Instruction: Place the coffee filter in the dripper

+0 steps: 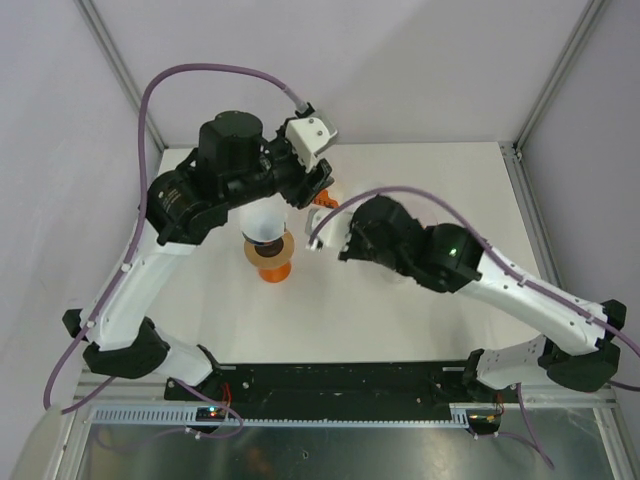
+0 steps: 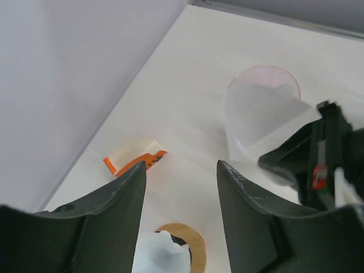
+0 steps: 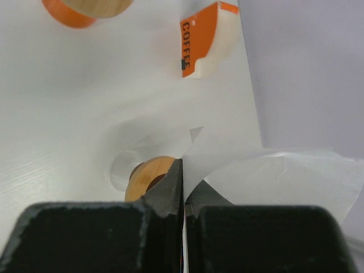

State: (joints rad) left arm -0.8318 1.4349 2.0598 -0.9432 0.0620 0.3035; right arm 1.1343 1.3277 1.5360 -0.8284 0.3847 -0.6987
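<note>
White paper coffee filter (image 3: 273,170) is pinched by one edge in the right gripper (image 3: 182,170). Jaws are pressed flat together on it, and the paper fans out toward the right of the right-wrist frame, off the table (image 1: 380,320). Can't tell which way its tip points.

Key relation: a clear glass piece w/ wooden collar, which I take to be the dripper (image 3: 149,177), sits just below-left of the right fingertips in that view, v. close under them. The filter lies to the other side of the jaws, so it isn't over the dripper's mouth yet. Right arm is the nearer one, and it has the paper.

Left gripper (image 2: 181,168) is parted, nothing between the fingers, hanging above the scene at upper centre of the top view.

Containers:
- Dripper: no paper seen in it, though its mouth is mostly hidden.
- Orange-and-wood stand (image 1: 270,262), centre-left of the top view, carries a white cone (image 1: 262,222).
- Orange COFFEE box (image 3: 205,40) lies at upper centre of the right-wrist frame, contents not readable.
</note>
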